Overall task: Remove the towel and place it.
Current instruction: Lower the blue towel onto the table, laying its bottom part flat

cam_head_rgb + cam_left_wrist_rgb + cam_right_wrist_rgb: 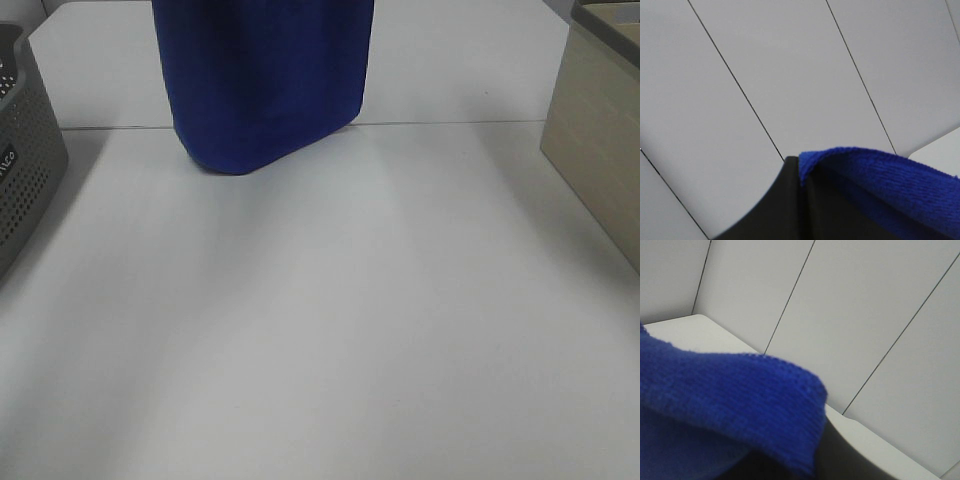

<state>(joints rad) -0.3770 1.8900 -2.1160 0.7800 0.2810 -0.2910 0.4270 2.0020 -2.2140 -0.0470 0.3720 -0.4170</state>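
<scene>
- the towel [265, 85] is a deep royal-blue cloth with a soft, fine-ribbed pile. it hangs down from the top edge of the high view, left of the middle.
- its upper part runs out of the high view. its lower end is a rounded fold, lower on the left than on the right, over the far part of the white table [330, 330]. i cannot tell if that fold touches the table.
- the left gripper [800, 180] shows as 2 black fingers pressed together along a thin seam, with a corner edge of the towel pinched between them at the tip.
- the right gripper [840, 460] is mostly hidden under a thick fold of the towel draped over it. only a dark patch of it shows, so i cannot tell if its fingers are pressed together or spread.
- behind both grippers the wrist views show pale wall panels [790, 65] split by thin dark lines.
- 1 grey perforated basket [25, 170] stands at the left edge of the table. its inside is out of view.
- 1 tan box [600, 140] stands at the right edge. only a sliver of its top shows, so i cannot tell its contents.
- count: 1 towel, 1 basket, 1 box, 2 grippers.
- the towel hangs well apart from both the basket and the box.
</scene>
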